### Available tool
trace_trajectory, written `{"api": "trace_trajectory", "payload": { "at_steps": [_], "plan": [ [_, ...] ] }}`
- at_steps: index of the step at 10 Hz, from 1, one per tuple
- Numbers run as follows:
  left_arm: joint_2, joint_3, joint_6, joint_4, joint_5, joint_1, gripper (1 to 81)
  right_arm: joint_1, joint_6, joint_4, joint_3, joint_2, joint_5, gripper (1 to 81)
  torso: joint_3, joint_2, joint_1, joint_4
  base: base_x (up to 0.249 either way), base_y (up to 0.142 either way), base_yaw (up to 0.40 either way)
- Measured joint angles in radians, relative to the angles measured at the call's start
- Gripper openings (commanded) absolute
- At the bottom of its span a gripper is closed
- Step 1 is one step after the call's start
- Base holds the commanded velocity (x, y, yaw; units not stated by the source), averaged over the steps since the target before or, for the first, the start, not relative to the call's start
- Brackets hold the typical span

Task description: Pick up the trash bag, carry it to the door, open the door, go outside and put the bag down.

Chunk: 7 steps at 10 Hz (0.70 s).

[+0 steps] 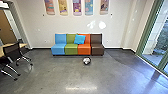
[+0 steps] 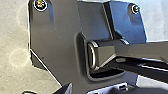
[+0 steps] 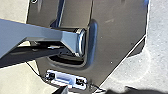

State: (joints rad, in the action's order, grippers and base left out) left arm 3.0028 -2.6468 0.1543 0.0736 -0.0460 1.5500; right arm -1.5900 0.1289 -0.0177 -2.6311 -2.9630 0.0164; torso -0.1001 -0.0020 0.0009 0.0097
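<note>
The robot is probably driving indoors, which calls for clearance around the round object [image 1: 86, 60] near the multicoloured couch [image 1: 84, 49], grippers open or closed, I cannot tell.

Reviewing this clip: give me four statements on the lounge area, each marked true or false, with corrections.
1. A blue cushion leans against the sofa's backrests. True.
2. The roundish black-and-white object lies on the sofa. False: the object is on the floor in front of it.
3. Patterned panels hang above the sofa. True.
4. The brown section is the sofa's left end in the head view. False: it is the right end.
</note>
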Motion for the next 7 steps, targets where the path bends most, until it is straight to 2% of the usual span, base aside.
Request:
{"api": "trace_trajectory", "payload": {
  "at_steps": [7],
  "plan": [
    [0.000,0.000,0.000,0.000,0.000,0.000,81.1,0.000,0.000,0.000,-0.001,-0.001,0.000,81.1,0.000,0.000,0.000,0.000,0.165,0.000,0.000]
  ]
}}
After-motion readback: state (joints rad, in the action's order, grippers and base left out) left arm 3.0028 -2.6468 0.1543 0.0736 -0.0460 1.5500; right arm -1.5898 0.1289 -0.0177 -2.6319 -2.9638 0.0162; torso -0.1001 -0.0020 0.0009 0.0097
